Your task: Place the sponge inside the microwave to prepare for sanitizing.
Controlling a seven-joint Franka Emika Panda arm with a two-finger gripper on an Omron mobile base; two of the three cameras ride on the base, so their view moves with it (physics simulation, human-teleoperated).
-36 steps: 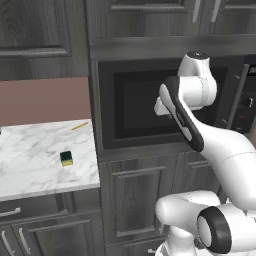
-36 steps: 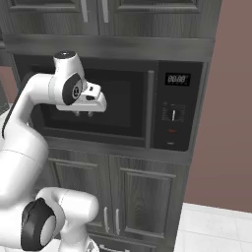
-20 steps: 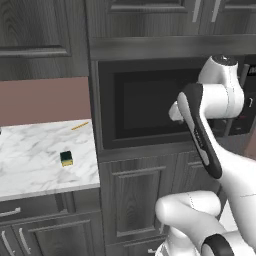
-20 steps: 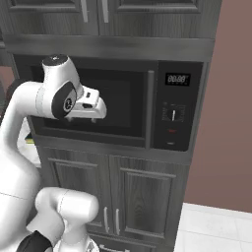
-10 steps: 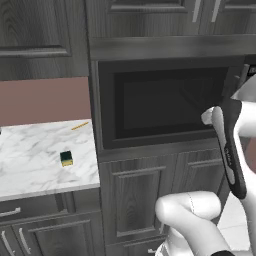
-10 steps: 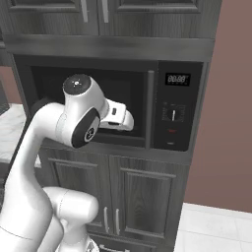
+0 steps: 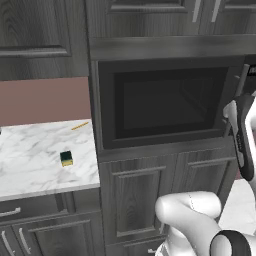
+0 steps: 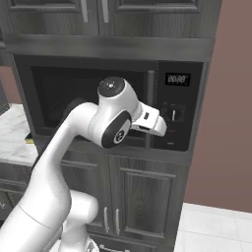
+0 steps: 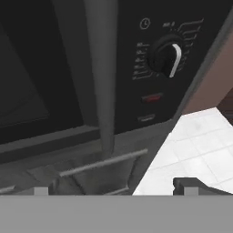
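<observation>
Sponge (image 7: 66, 158) sits on the marble counter (image 7: 30, 170), well left of the microwave (image 7: 165, 102) and well apart from my arm. Nothing is in the jaws; they stand wide, fingertips (image 9: 189, 184) just peeking in at the bottom of the hand view.

Nearest the hand: the gripper (image 8: 158, 125) hangs in front of the lower end of the vertical door handle (image 9: 101, 77), close to it but not around it as far as I can tell. Door is shut. I read this step as lining up on the handle to pull the door open before going for the sponge.

Risks from here, as I judge them:
- Handle sits left of centre in the hand view. Closing now could catch air or pinch only one edge, and the pull would slip off.
- Control knob (image 9: 167, 59) and buttons lie just right of the handle. Drifting right could bump them.
- Hinge appears to be on the far left side, so the door swings out toward the counter. A straight pull instead of an arc could wrench the grip loose.
- Thin yellow stick (image 7: 80, 126) lies farther back on the counter; don't mistake it for the sponge later.
</observation>
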